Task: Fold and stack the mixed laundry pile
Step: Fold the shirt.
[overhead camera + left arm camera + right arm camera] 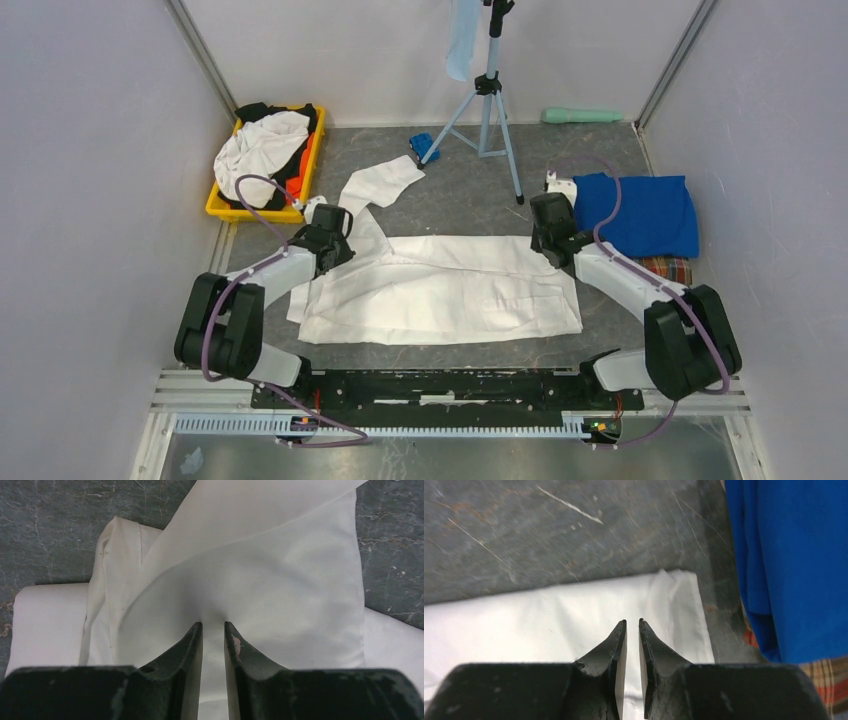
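Left fingers (190,650) are over white shirt (440,290), holding nothing; right fingers (616,650) too.

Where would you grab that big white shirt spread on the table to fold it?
Likely along its far edge, near both ends, coming down from above. The white shirt lies flat, so only an edge can be pinched; the left fingers hold no fold there.

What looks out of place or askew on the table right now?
The white shirt lies mostly flat, but one sleeve sticks out diagonally toward the far left, unfolded. The left gripper is over the fabric near it. The clothes in the yellow bin heap above its rim.
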Tool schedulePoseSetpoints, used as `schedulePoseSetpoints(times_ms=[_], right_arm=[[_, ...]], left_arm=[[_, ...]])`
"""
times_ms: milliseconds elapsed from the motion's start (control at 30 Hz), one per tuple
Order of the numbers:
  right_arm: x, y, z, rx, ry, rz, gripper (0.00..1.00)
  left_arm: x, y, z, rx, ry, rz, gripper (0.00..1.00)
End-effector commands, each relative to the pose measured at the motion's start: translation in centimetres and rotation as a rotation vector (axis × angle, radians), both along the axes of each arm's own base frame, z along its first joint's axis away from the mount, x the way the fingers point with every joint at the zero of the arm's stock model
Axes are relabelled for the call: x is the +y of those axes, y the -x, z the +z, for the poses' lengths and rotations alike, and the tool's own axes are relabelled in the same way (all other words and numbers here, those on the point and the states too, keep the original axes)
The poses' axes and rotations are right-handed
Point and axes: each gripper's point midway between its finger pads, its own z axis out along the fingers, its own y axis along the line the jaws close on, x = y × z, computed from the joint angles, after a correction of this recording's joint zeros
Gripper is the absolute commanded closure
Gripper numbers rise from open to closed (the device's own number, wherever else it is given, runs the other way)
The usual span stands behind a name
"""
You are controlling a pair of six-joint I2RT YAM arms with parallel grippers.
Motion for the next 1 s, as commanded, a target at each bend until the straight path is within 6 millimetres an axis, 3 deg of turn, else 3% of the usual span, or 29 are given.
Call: schedulePoseSetpoints(times_ms=[0,233,367,467,600,800,967], right_arm=[[1.8,-3.9,1.7,-0.035,-0.011,0.029,0.81],[-0.4,-5.7,-1.9,0.049,0.062,-0.054,0.82],[-2.9,-4.8,-4.4,0.117,0.103,-0.103,0.84],[-5.3,-3.9,-5.1,0.135,0.154,-0.167,0.84],[-7.4,-3.2,-5.0,0.151,0.198,-0.224,0.84],[-8.4,-2.4,-3.3,0.123,0.219,-0.262,0.86],[-6.2,-3.4,-1.0,0.065,0.139,-0.182,0.86]], left_arm=[[-0.3,-1.8,0.5,-0.051,-0.022,-0.030,0.71],[0.0,-1.7,-0.7,-0.016,-0.054,-0.047,0.71],[0.5,-1.7,-1.2,0.010,-0.073,-0.031,0.71],[0.8,-1.8,-1.4,0.029,-0.089,-0.012,0.71],[1.1,-1.9,-1.8,0.053,-0.089,0.003,0.71],[1.6,-1.9,-2.1,0.066,-0.071,0.023,0.72],[0.9,-2.3,-0.9,0.017,-0.042,-0.006,0.71]])
